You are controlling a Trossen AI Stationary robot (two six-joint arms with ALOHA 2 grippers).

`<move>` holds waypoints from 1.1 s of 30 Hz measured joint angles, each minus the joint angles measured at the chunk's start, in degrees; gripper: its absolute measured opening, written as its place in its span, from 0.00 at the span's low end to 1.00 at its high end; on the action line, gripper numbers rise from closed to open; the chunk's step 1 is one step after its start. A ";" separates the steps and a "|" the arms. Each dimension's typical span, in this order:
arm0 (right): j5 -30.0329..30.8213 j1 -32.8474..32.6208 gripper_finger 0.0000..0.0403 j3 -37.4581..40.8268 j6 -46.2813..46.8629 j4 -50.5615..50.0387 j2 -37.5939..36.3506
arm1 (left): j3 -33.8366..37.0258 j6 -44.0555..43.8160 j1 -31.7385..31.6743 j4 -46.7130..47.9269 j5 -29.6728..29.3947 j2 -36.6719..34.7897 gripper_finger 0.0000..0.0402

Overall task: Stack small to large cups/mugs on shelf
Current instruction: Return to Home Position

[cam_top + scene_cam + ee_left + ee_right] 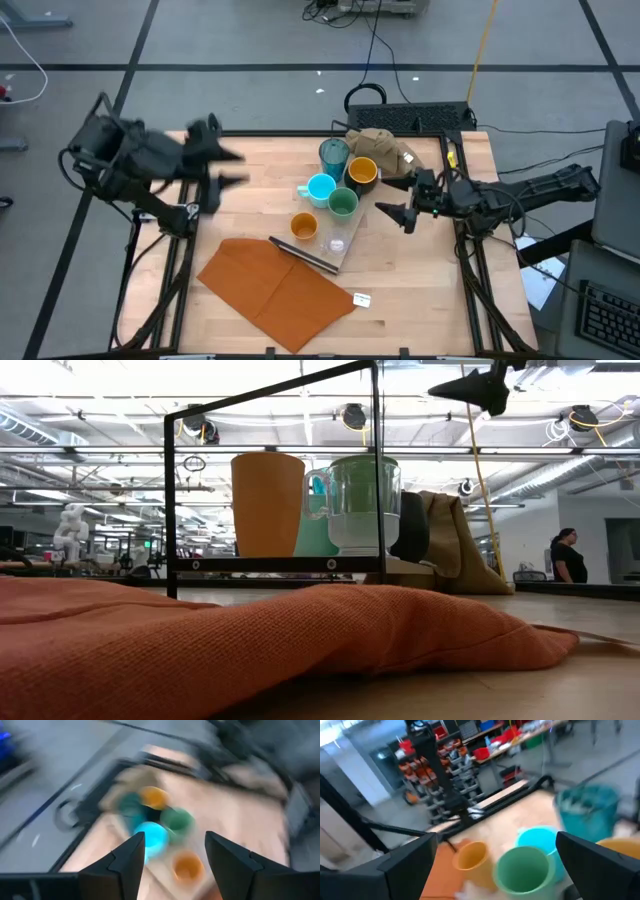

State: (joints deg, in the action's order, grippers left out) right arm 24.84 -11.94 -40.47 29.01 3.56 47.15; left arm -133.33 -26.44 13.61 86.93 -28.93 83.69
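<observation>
The cups stand in a cluster on the pale wooden shelf [378, 205], which lies on the table's middle: teal tumbler [334, 153], dark yellow-lined mug [362, 172], light blue mug [321, 188], green cup [343, 203], orange cup [303, 226] and clear glass [336, 243]. My left gripper [232, 168] hovers open, high over the table's left part, pointing toward the cups and apart from them. My right gripper [397, 215] stands open just right of the shelf, level, facing the green cup [525, 867] and orange cup [470, 856]. Neither holds anything.
A tan cloth lump [385, 148] lies at the far edge behind the mugs. An orange-brown sheet [275, 290] covers the near left of the table, beside the shelf's dark-edged end [305, 256]. A small white tag [361, 299] lies near it.
</observation>
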 joint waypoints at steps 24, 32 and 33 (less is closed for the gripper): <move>-10.02 -1.07 0.99 9.41 -12.84 -1.55 -15.91 | 92.26 24.29 -4.73 -96.96 22.97 -39.35 0.52; -9.92 -0.72 0.99 26.02 -11.24 18.44 -26.15 | 110.04 17.72 -7.56 -111.33 29.35 -44.38 0.52; -9.87 -0.72 0.99 28.37 -10.79 20.75 -27.62 | 111.06 17.35 -7.94 -113.36 29.85 -44.40 0.52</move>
State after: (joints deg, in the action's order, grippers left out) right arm 14.96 -12.67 -12.10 18.22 24.31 19.53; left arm -22.26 -9.09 5.67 -26.42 0.93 39.29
